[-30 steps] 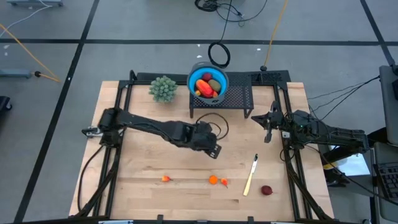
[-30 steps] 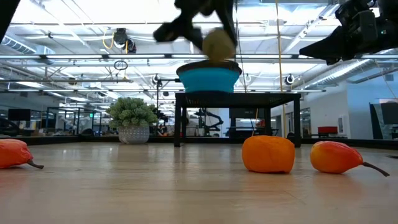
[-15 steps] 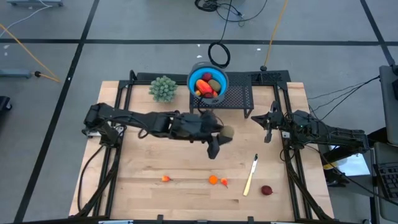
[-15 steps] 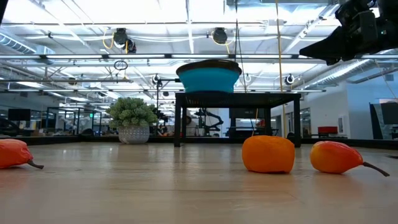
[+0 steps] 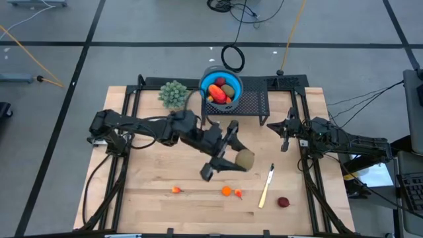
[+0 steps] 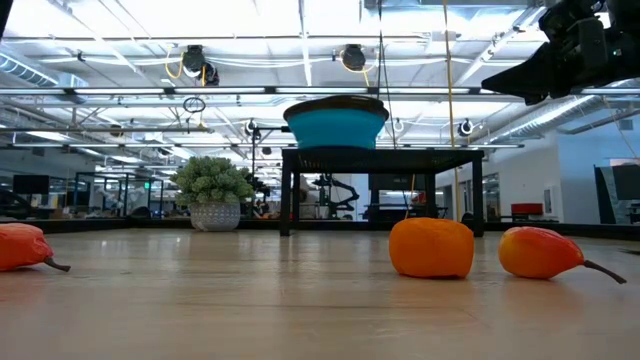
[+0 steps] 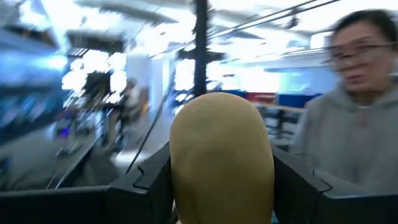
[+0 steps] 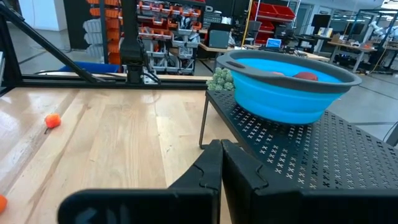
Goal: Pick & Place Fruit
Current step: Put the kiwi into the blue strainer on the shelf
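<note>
My left gripper (image 5: 242, 159) hangs over the table's middle, below the black mesh stand, shut on an olive-green oval fruit (image 5: 245, 158). That fruit fills the lower middle of the left wrist view (image 7: 221, 155). Its fingers point about level toward the table's right. My right gripper (image 5: 285, 134) waits at the stand's right end, shut (image 8: 221, 157). The blue bowl (image 5: 221, 88) on the stand holds red-orange, red and olive pieces. Tiny orange fruits (image 5: 176, 190) (image 5: 227, 192) (image 5: 238, 194) and a dark red round one (image 5: 283, 202) lie near the table's near edge. My left gripper pinches the olive-green oval fruit between its two fingers (image 7: 146, 183), one on each long side (image 7: 180, 174). Its rounded end (image 7: 217, 106) stands out past the fingertips. The fingers come about level, from the table's left. The fruit is lifted clear of the table.
A bushy pale-green plant ball (image 5: 173, 94) stands left of the stand (image 5: 254, 106). A pale yellow stick (image 5: 266, 187) lies right of the orange pieces. The low view shows orange fruits (image 6: 431, 248) (image 6: 540, 252) (image 6: 22, 246) on the wood. A person shows in the room behind (image 7: 348, 124).
My left gripper has risen out of the low view, carrying the olive fruit with it. It has tipped from pointing down to about level, so the fruit now shows from above. It has swung toward the table's right and near edge. My right arm has kept still.
</note>
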